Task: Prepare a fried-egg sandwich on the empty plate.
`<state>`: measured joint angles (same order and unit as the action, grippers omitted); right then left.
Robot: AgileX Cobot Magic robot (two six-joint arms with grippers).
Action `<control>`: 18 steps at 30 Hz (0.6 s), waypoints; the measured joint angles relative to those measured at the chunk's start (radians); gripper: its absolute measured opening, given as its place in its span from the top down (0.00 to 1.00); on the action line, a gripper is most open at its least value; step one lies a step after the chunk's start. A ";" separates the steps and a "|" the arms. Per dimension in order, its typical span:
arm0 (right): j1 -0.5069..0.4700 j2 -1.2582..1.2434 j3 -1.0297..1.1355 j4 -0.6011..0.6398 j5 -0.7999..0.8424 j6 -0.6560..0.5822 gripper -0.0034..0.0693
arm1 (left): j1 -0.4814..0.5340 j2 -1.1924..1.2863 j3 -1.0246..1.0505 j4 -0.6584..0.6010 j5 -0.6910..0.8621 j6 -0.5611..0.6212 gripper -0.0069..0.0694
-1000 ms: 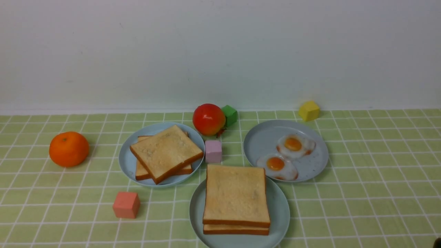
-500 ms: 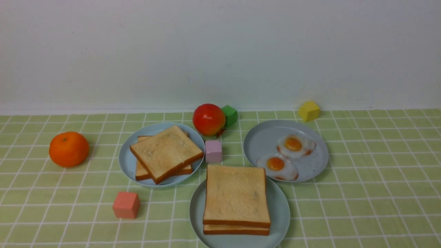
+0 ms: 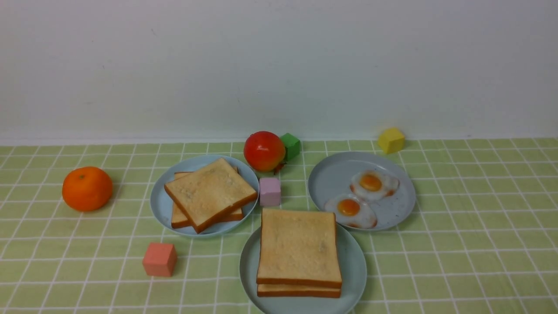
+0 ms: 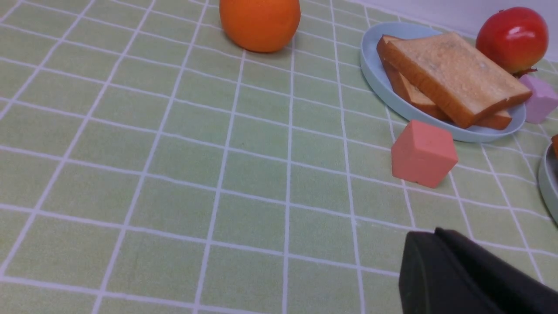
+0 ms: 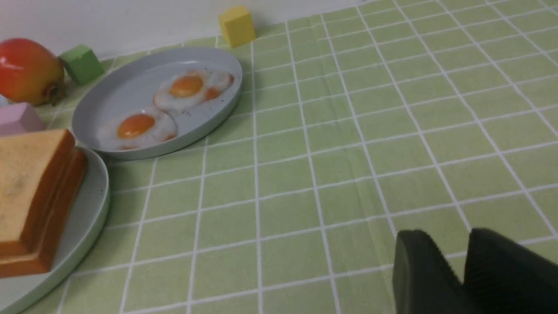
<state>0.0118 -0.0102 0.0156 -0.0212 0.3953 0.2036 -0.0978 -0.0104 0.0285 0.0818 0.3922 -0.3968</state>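
Note:
The pale mint plate [image 3: 355, 266] sits at the table's front centre. Two toast slices [image 3: 298, 246] lie stacked on it, and what is between them is hidden. The right wrist view shows the same stack [image 5: 30, 183] on the plate. My left gripper [image 4: 436, 233] is shut and empty, low over bare cloth near the salmon cube [image 4: 423, 152]. My right gripper [image 5: 449, 237] is open a little with nothing between its fingers, over bare cloth to the right of the plates. Neither gripper shows in the front view.
A greyish-blue plate [image 3: 331, 174] at the right holds two fried eggs [image 3: 370, 182]. Another [image 3: 159, 205] at the left holds two toast slices [image 3: 209, 192]. An orange [image 3: 87, 188], an apple [image 3: 263, 150] and green [image 3: 290, 145], yellow [image 3: 391, 139] and lilac [image 3: 270, 191] cubes stand around.
A dark tip of the right arm at the front view's bottom right corner has gone out of that view. Nothing on the table has moved.

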 joint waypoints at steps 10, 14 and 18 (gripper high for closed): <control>-0.012 0.000 0.000 0.002 0.000 0.000 0.68 | 0.000 0.000 0.000 0.000 0.000 0.000 0.88; -0.012 0.000 0.000 0.002 0.000 0.000 0.67 | 0.000 0.000 0.000 0.000 0.000 0.000 0.88; -0.012 0.000 0.000 0.002 0.000 0.000 0.66 | 0.000 0.000 0.000 0.000 0.000 0.000 0.88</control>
<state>-0.0005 -0.0102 0.0156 -0.0189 0.3953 0.2037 -0.0978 -0.0104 0.0285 0.0818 0.3922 -0.3968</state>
